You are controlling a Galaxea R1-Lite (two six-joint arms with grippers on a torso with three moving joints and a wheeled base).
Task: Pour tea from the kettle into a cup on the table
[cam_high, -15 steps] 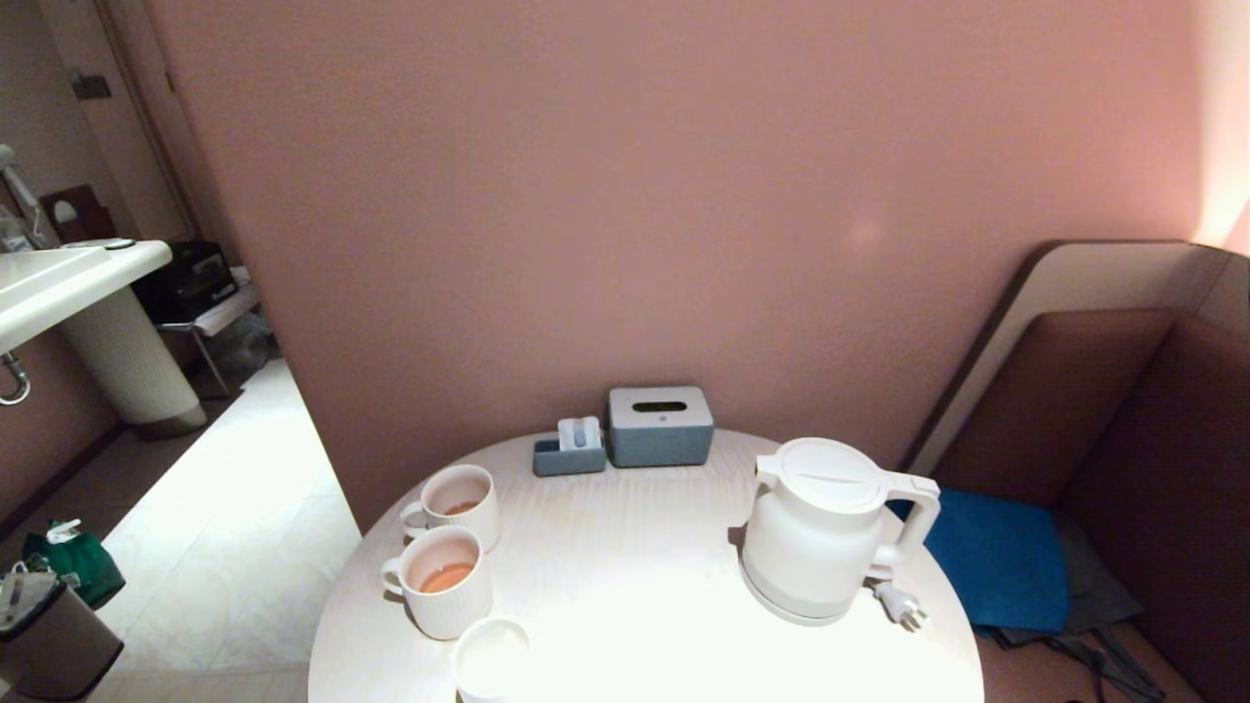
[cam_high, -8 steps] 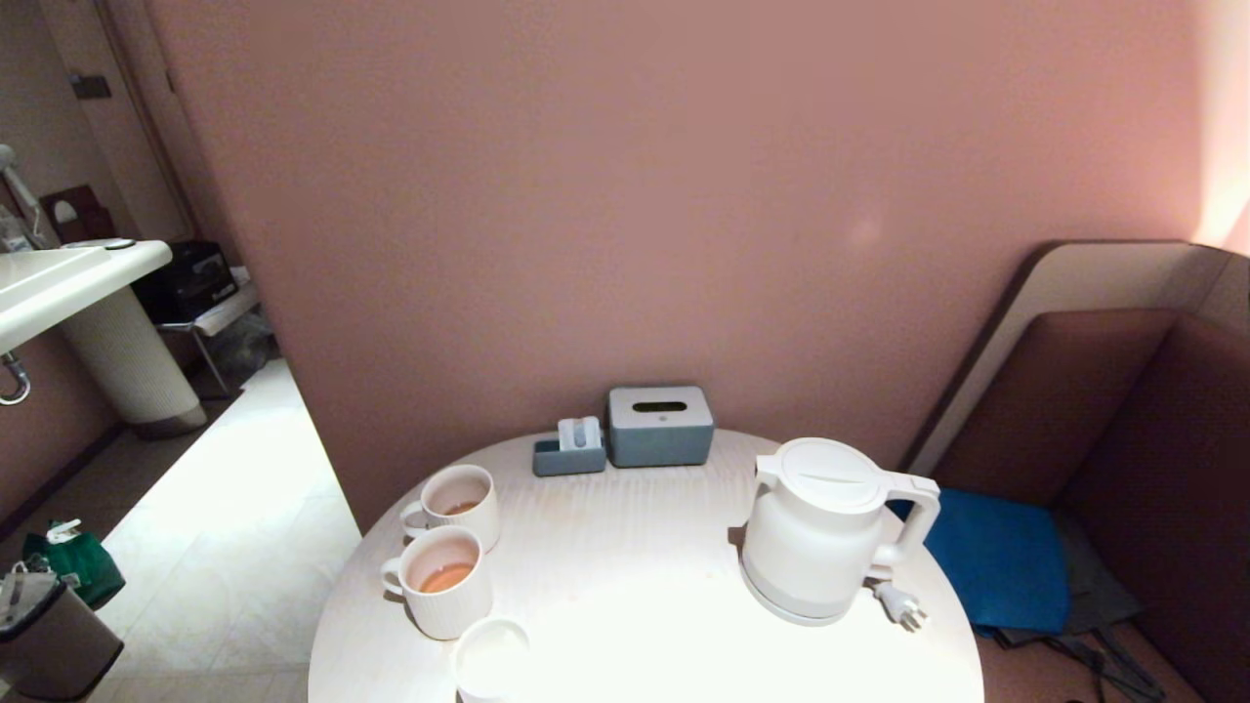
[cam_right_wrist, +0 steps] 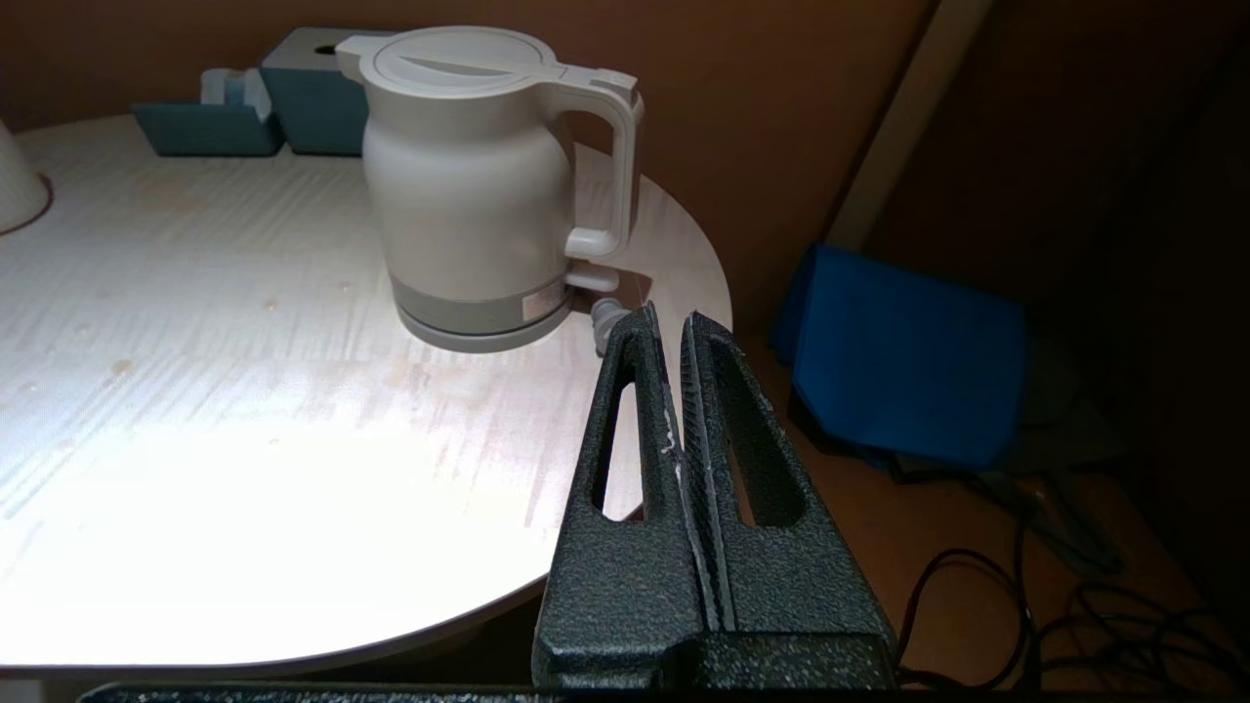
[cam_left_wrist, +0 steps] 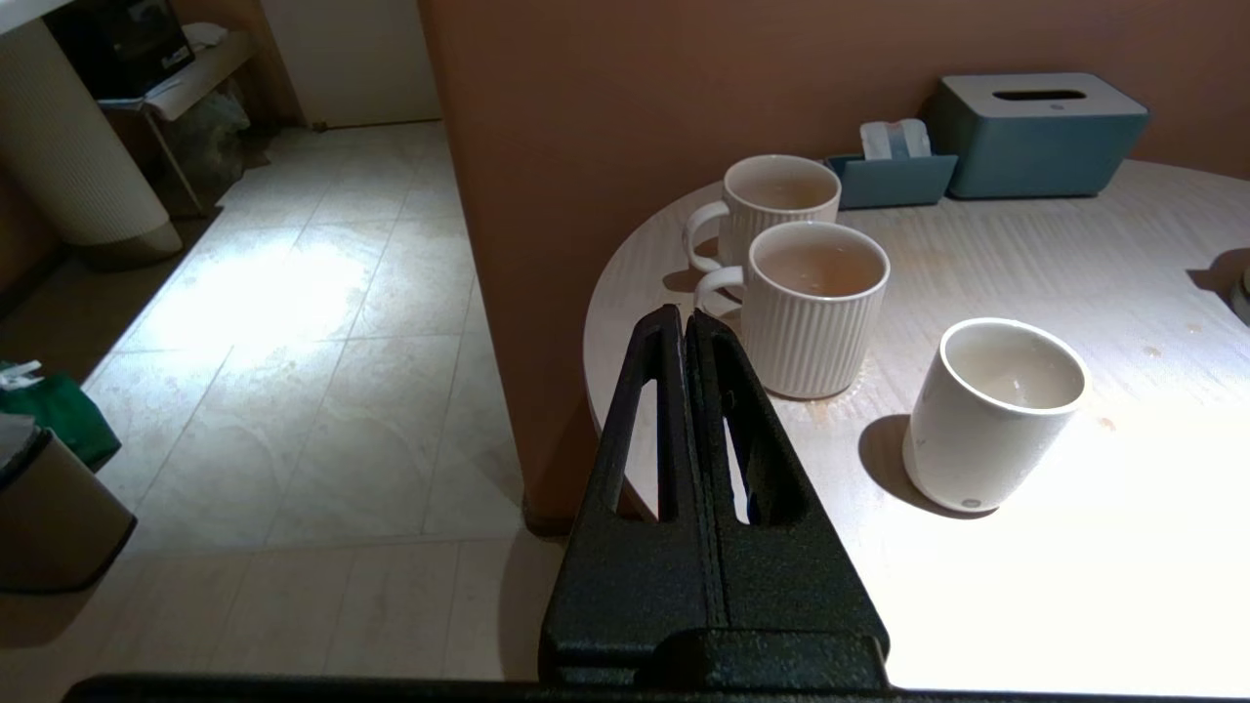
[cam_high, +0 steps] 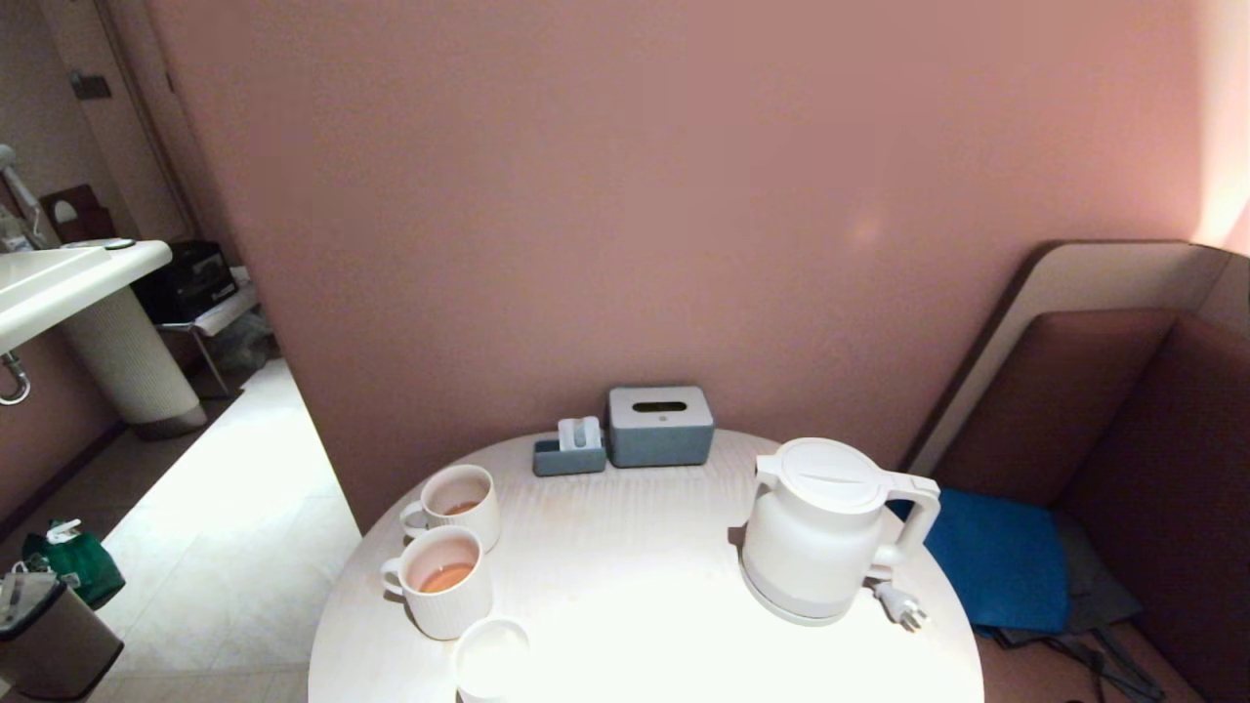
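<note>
Off the counter (cam_high: 625,586) edge we hold both pincers, left (cam_left_wrist: 684,327) and right (cam_right_wrist: 667,327), closed empty, right nearest the kettle (cam_right_wrist: 479,186) handle, cup (cam_left_wrist: 991,415) unfilled.

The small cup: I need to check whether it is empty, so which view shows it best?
The left wrist view: the cup stands whole beside the ribbed mugs, its inside visible and apparently empty. The head view cuts it off at the picture's edge, washed out by glare. The right wrist view does not show it.
</note>
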